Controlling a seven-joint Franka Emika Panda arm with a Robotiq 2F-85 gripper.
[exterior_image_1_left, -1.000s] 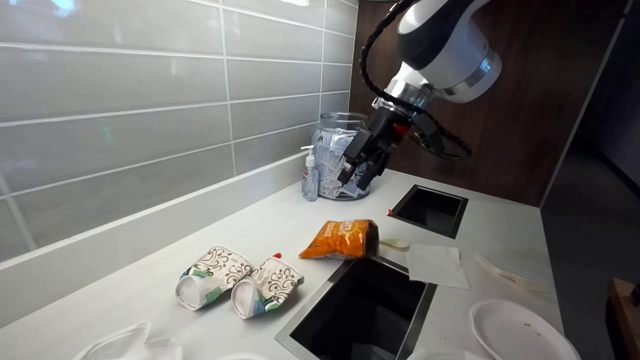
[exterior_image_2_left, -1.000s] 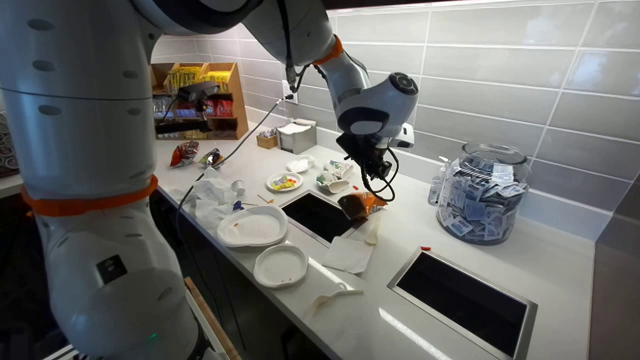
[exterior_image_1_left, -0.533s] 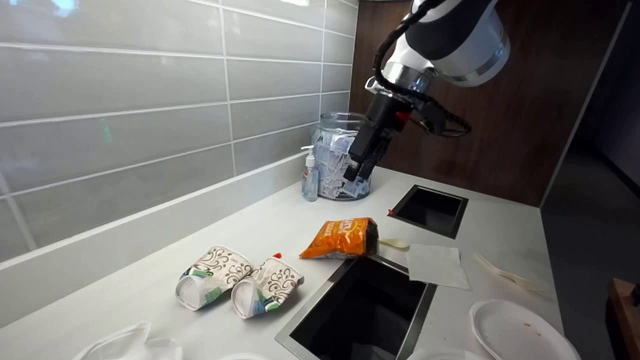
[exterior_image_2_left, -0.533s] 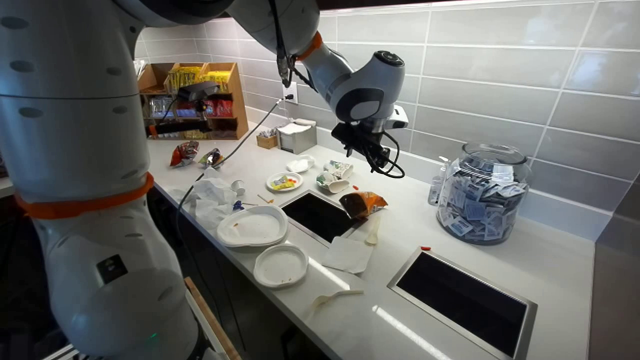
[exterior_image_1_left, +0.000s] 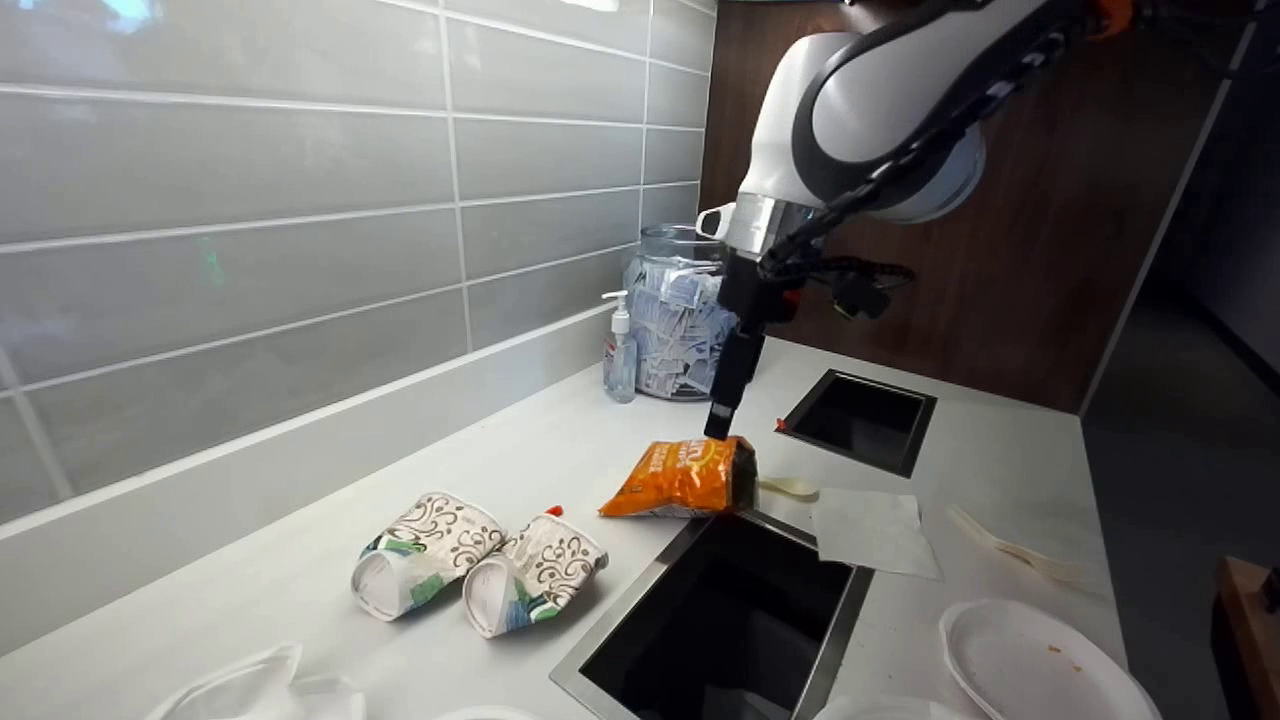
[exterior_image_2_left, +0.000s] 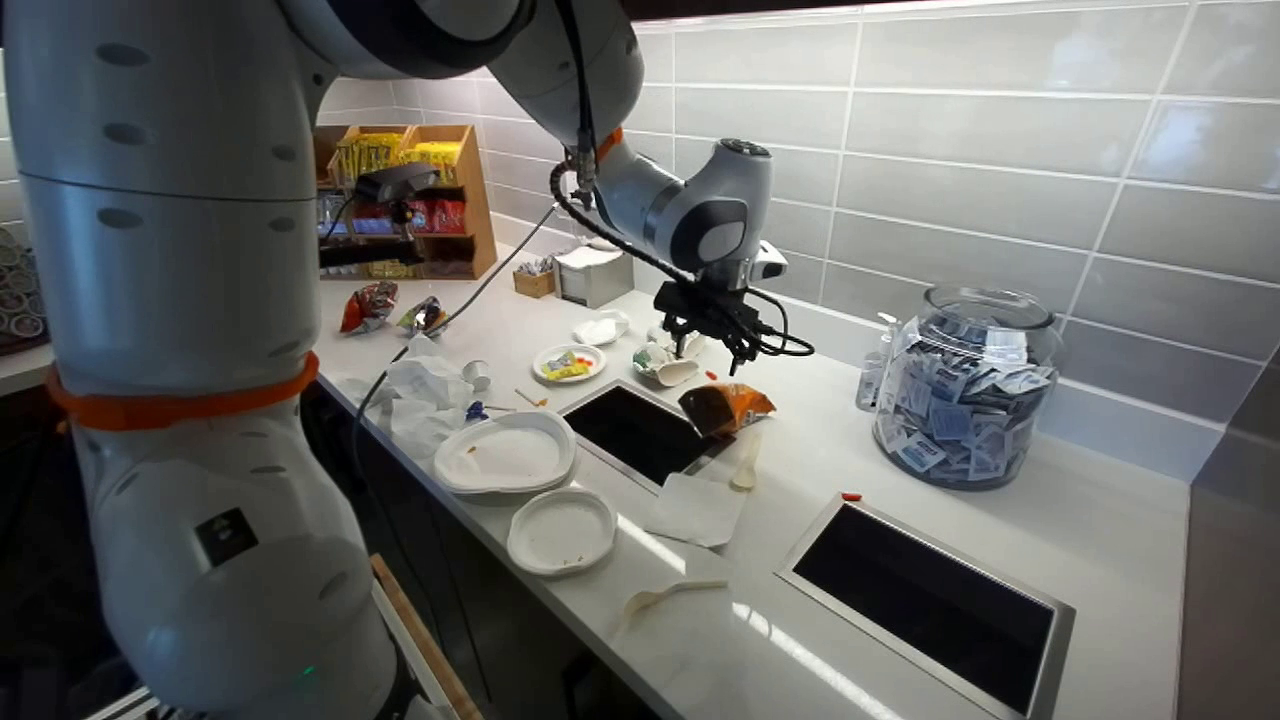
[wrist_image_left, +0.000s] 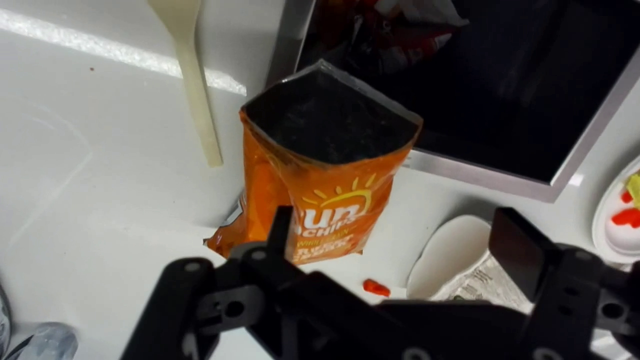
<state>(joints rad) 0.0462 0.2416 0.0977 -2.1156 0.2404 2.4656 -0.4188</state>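
White arm (exterior_image_2_left: 610, 95) arches over, black jaws spread wide and pointing down near the orange chip bag (wrist_image_left: 335, 195).

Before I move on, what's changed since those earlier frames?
The gripper has come down toward the orange chip bag, swinging from a slant to point more steeply at the counter. Its jaws stand open; nothing was visibly taken hold of or let go. The bag, crushed paper cups, jar of packets and pump bottle sit about where they were.
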